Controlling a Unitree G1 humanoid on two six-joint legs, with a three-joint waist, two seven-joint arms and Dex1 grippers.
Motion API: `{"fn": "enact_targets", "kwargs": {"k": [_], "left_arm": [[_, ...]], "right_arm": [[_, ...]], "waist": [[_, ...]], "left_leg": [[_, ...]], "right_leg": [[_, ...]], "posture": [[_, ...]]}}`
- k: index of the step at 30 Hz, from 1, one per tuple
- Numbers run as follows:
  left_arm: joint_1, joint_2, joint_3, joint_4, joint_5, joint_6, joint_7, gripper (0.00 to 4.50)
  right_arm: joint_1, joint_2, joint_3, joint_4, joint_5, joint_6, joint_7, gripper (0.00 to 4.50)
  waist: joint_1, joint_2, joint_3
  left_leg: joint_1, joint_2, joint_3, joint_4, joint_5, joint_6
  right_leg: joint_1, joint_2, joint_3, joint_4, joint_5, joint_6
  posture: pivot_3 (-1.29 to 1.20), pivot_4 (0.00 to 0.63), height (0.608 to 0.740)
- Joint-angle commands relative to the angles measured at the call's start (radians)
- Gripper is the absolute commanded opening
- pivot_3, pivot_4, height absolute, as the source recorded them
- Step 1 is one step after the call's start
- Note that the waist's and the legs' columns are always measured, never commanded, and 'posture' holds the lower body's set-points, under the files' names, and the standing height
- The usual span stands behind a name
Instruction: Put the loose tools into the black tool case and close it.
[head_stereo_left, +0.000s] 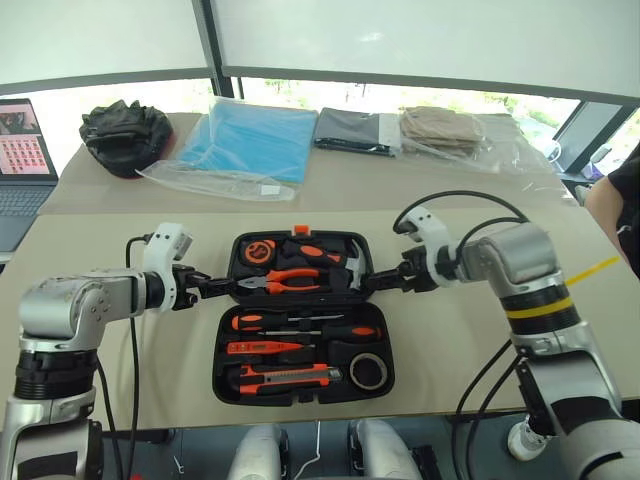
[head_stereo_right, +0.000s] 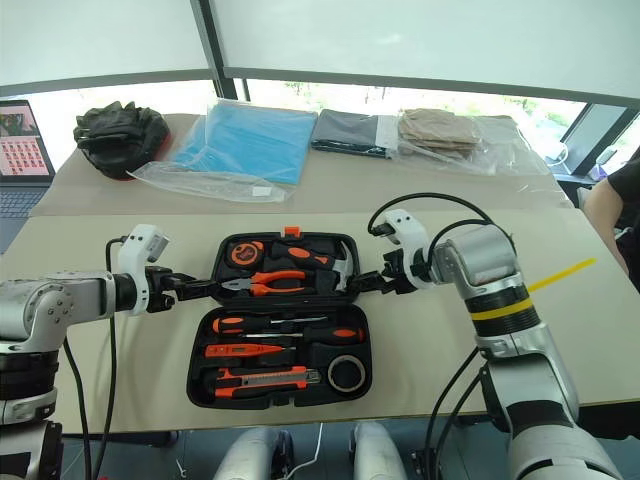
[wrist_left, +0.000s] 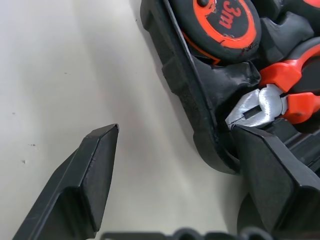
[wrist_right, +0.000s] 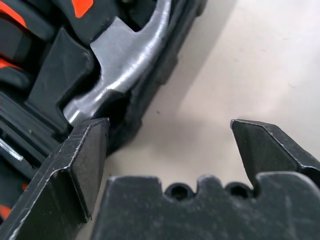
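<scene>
Two claws flank the far half of the black tool case (head_stereo_left: 300, 320), which lies open flat on the desk (head_stereo_left: 120, 370). I read the left claw (head_stereo_left: 222, 285) at the case's left rim and the right claw (head_stereo_left: 372, 284) at its right rim, both with fingers spread wide and holding nothing.

Left wrist view: one finger (wrist_left: 90, 180) sits over bare desk outside the rim, the other inside the shell, right by the pliers (wrist_left: 272, 102) nose; the tape measure (wrist_left: 222, 22) is cut off at the frame edge. Right wrist view: one finger (wrist_right: 75, 165) is inside the shell next to the hammer (wrist_right: 125, 65) head, the other over bare desk. Whether any finger touches the rim I cannot tell.

Contents from the head views:
- Far half: tape measure, pliers, hammer.
- Near half: two long screwdrivers (head_stereo_left: 300, 325) in the upper slots, small slim orange screwdriver (head_stereo_left: 265, 347) below them, utility knife (head_stereo_left: 285, 376) along the near edge, tape roll (head_stereo_left: 368, 371) in the near right corner.

Orange latch (head_stereo_left: 300, 230) shows at the far rim.

Far end of the desk: black fabric bundle (head_stereo_left: 125, 135), blue bagged item (head_stereo_left: 245, 145), further bagged cloths. A laptop (head_stereo_left: 25, 160) is cut by the left edge; a person's arm (head_stereo_left: 612, 205) by the right.
</scene>
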Motion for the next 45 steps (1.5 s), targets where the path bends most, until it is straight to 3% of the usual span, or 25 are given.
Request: {"fn": "enact_targets", "kwargs": {"k": [1, 9, 11, 12, 16, 20, 24, 28, 32, 36, 38, 42, 45], "left_arm": [[-0.021, -0.004, 0.012, -0.029, -0.013, 0.011, 0.005, 2.76], [-0.026, -0.041, 0.007, -0.008, -0.001, -0.007, 0.018, 0.1], [-0.026, -0.073, 0.033, -0.002, -0.001, -0.023, 0.037, 0.0], [-0.021, -0.08, 0.042, -0.003, -0.003, -0.034, 0.034, 0.0], [-0.019, -0.135, 0.144, 0.01, -0.032, -0.108, 0.035, 0.0], [-0.026, -0.177, 0.228, 0.003, -0.051, -0.218, 0.023, 0.0], [0.082, -0.161, 0.192, -0.073, 0.03, -0.539, -0.098, 0.0], [0.228, -0.152, 0.168, -0.087, 0.124, -0.875, -0.234, 0.0], [0.428, -0.095, 0.087, -0.023, 0.329, -1.379, -0.389, 0.0], [0.5, -0.07, 0.072, 0.1, 0.407, -1.623, -0.403, 0.0], [0.527, -0.046, 0.063, 0.161, 0.452, -1.743, -0.408, 0.0], [0.572, -0.009, 0.043, 0.204, 0.417, -1.796, -0.442, 0.0], [0.604, 0.023, 0.046, 0.217, 0.397, -1.801, -0.456, 0.93]], "right_arm": [[-0.05, 0.011, -0.009, 0.062, -0.004, 0.043, -0.031, 3.46], [-0.095, 0.054, -0.006, 0.181, 0.011, 0.067, -0.04, 0.82], [-0.099, 0.062, -0.02, 0.193, 0.017, 0.076, -0.048, 0.12], [-0.103, 0.065, -0.031, 0.202, 0.02, 0.08, -0.051, 0.06], [-0.104, 0.093, -0.129, 0.203, 0.024, -0.006, -0.085, 0.06], [-0.067, 0.066, -0.139, 0.125, -0.02, -0.289, -0.073, 0.06], [0.04, -0.037, -0.072, -0.051, -0.084, -0.693, 0.083, 0.06], [0.199, -0.157, 0.005, -0.095, -0.219, -1.297, 0.247, 0.06], [0.367, -0.198, -0.001, -0.034, -0.323, -1.668, 0.195, 0.06], [0.436, -0.215, -0.005, 0.039, -0.43, -1.902, 0.113, 0.06], [0.47, -0.225, -0.016, 0.083, -0.461, -1.972, 0.078, 0.06], [0.519, -0.248, -0.035, 0.132, -0.487, -2.057, 0.04, 1.46], [0.549, -0.268, -0.049, 0.136, -0.479, -2.061, 0.034, 2.42]], "waist": [[0.001, 0.0, 0.0], [0.001, -0.001, -0.001], [0.002, -0.001, -0.001], [0.003, -0.001, -0.001], [0.003, -0.001, -0.001], [-0.001, -0.004, 0.001], [-0.001, -0.004, 0.002], [-0.001, -0.004, 0.002], [-0.002, -0.004, 0.002], [-0.001, -0.003, 0.001], [-0.001, -0.002, 0.001], [-0.002, -0.002, 0.001], [-0.016, -0.002, 0.001]], "left_leg": [[0.0, 0.0, 0.0, 0.0, 0.0, 0.0], [0.005, 0.0, 0.0, 0.0, 0.0, -0.001], [0.008, 0.0, -0.001, 0.0, 0.001, -0.001], [0.01, 0.0, -0.001, 0.0, 0.001, -0.001], [0.012, 0.001, -0.002, 0.0, 0.002, 0.0], [0.01, 0.001, -0.002, 0.0, 0.004, 0.0], [-0.005, -0.001, -0.001, 0.0, 0.007, -0.002], [-0.014, -0.001, 0.001, -0.002, 0.011, -0.009], [-0.015, -0.001, 0.004, -0.006, 0.008, -0.009], [-0.01, 0.0, 0.006, -0.006, 0.006, -0.006], [-0.001, 0.002, 0.007, -0.007, 0.001, 0.003], [0.017, 0.005, 0.007, -0.007, 0.0, 0.003], [0.021, 0.006, 0.009, -0.008, 0.0, 0.003]], "right_leg": [[0.0, 0.0, 0.0, 0.0, 0.0, 0.0], [0.004, 0.0, 0.0, 0.001, 0.0, 0.0], [0.008, 0.0, 0.0, 0.002, 0.001, 0.0], [0.01, 0.0, 0.0, 0.001, 0.001, 0.0], [0.013, -0.001, 0.0, 0.0, 0.002, 0.0], [0.011, -0.001, -0.001, 0.0, 0.003, 0.0], [-0.005, 0.0, 0.0, 0.0, 0.006, 0.0], [-0.015, 0.0, 0.0, 0.0, 0.007, 0.002], [-0.015, -0.001, 0.0, -0.006, 0.007, 0.002], [-0.011, -0.002, 0.001, -0.008, 0.006, 0.003], [-0.002, -0.001, 0.001, -0.013, 0.005, 0.002], [0.015, -0.002, 0.0, -0.015, 0.0, -0.005], [0.016, -0.002, 0.004, -0.012, 0.0, -0.005]], "posture": [[0.0, 0.15, 0.74], [0.0, 0.15, 0.74], [0.0, 0.15, 0.74], [0.0, 0.15, 0.74], [0.0, 0.15, 0.74], [0.0, 0.15, 0.74], [0.0, 0.15, 0.74], [0.0, 0.15, 0.74], [0.0, 0.15, 0.74], [0.0, 0.15, 0.74], [0.0, 0.15, 0.74], [0.0, 0.15, 0.74], [0.0, 0.15, 0.74]]}}
